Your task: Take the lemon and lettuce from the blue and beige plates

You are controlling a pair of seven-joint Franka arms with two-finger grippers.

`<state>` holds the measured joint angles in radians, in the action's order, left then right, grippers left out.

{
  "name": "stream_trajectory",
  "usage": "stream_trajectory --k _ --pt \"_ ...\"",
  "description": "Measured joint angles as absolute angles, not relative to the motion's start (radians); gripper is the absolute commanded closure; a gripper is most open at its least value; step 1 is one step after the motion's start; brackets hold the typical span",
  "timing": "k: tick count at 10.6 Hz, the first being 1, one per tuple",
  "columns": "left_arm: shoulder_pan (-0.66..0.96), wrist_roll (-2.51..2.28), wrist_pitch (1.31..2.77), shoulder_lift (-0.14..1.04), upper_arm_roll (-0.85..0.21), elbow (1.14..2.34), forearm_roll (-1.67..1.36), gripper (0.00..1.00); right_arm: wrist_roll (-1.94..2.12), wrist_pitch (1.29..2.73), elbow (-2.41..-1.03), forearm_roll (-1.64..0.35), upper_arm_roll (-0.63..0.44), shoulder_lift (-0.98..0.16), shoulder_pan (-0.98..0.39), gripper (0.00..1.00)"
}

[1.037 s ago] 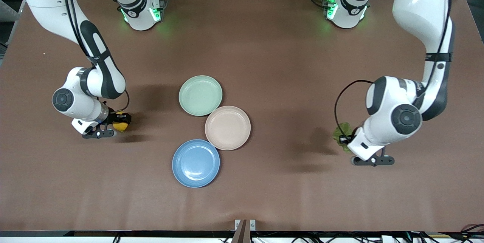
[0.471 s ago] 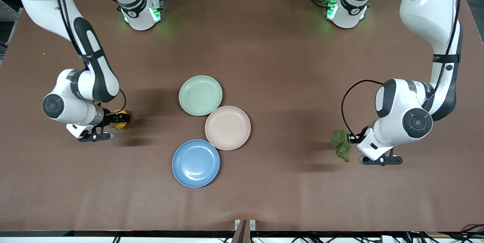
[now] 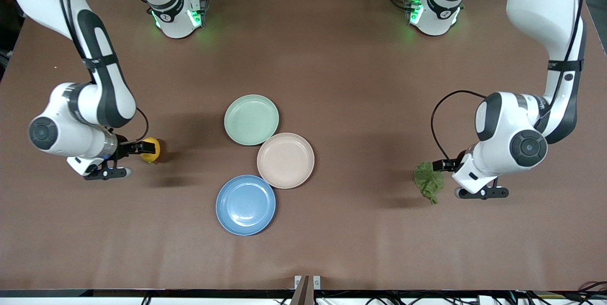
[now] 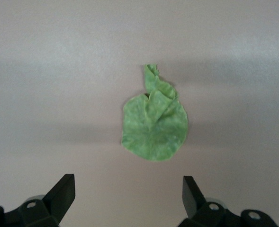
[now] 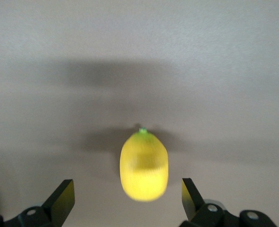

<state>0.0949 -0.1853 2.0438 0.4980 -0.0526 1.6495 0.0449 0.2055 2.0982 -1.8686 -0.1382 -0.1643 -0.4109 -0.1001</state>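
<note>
While my left gripper (image 4: 125, 196) hovers with fingers spread wide, lettuce (image 3: 428, 181) flat on table (image 3: 332, 58) at frame lower right, my right gripper (image 5: 125, 198) likewise agape, lemon (image 3: 151, 149) on table at frame left, blue plate (image 3: 245, 204) and beige plate (image 3: 285, 160) bare at centre.

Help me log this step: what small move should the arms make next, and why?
Probably pull both arms back and up. The lemon and the lettuce already lie on the bare table, each in front of an open pincer, right and left, and all three plates sit empty.
</note>
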Motion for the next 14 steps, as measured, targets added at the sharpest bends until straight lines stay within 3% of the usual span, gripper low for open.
stream_trajectory --k 6,12,14 --pt "0.073 -0.190 2.123 0.219 -0.054 1.923 0.032 0.00 0.201 1.950 -1.836 -0.131 -0.163 -0.279 -0.041 0.00" --pt "0.067 -0.188 2.116 0.052 -0.058 1.949 0.032 0.00 0.200 1.710 -1.667 -0.094 -0.130 -0.217 0.013 0.00" --pt "0.067 -0.187 2.052 0.011 -0.063 1.924 0.032 0.00 0.153 1.664 -1.626 -0.071 -0.104 -0.201 0.021 0.00"
